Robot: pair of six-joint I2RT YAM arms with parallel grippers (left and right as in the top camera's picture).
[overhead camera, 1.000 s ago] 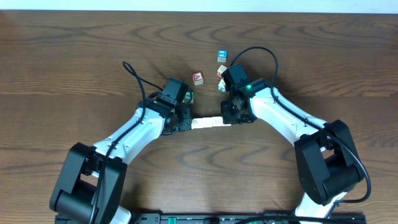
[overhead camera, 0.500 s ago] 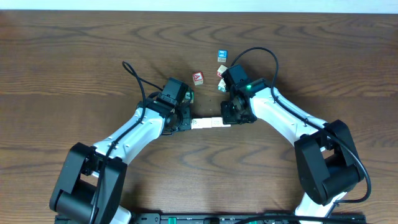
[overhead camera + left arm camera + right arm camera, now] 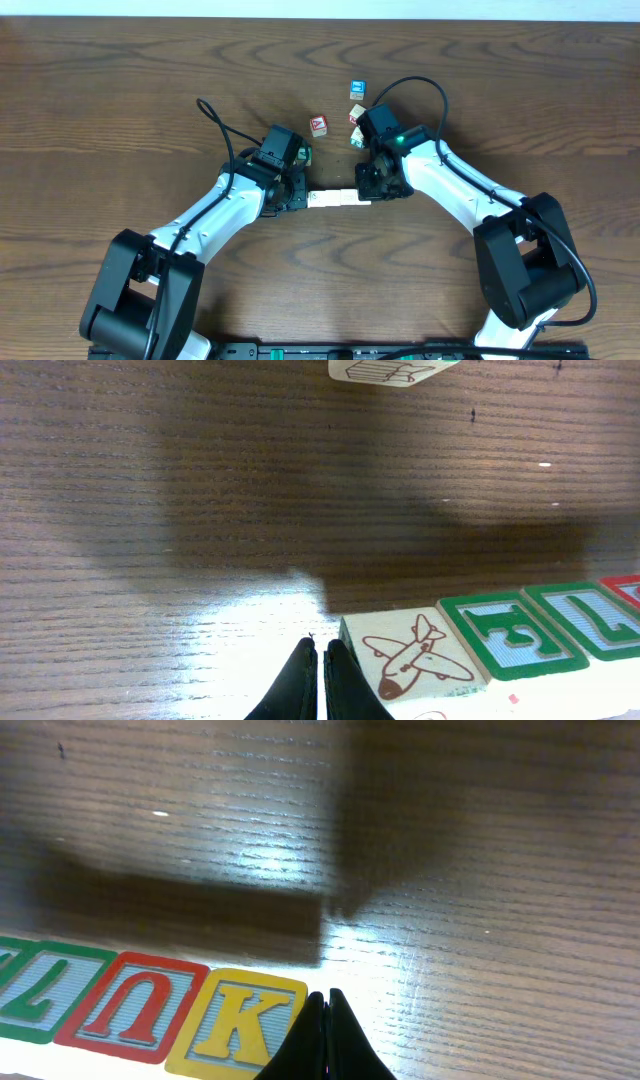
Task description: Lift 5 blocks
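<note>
A short row of pale blocks [image 3: 335,198] spans the gap between my two grippers, end to end. In the left wrist view the row starts with an airplane block [image 3: 410,655], then two green-lettered blocks [image 3: 510,635]. The right wrist view shows its other end: a yellow K block [image 3: 240,1020], a red U block [image 3: 140,1000] and a green one [image 3: 45,982]. My left gripper [image 3: 320,645] is shut, its tips pressed against the airplane block's end. Shut as well, my right gripper [image 3: 327,995] pushes on the K block's end. The row's shadow falls apart from it on the wood.
Loose cubes lie behind the arms: a red-faced cube [image 3: 318,125], a blue-faced cube [image 3: 356,89], a pale cube [image 3: 356,115] by the right wrist and a green-edged one [image 3: 306,155] by the left wrist. Black cables arc over both arms.
</note>
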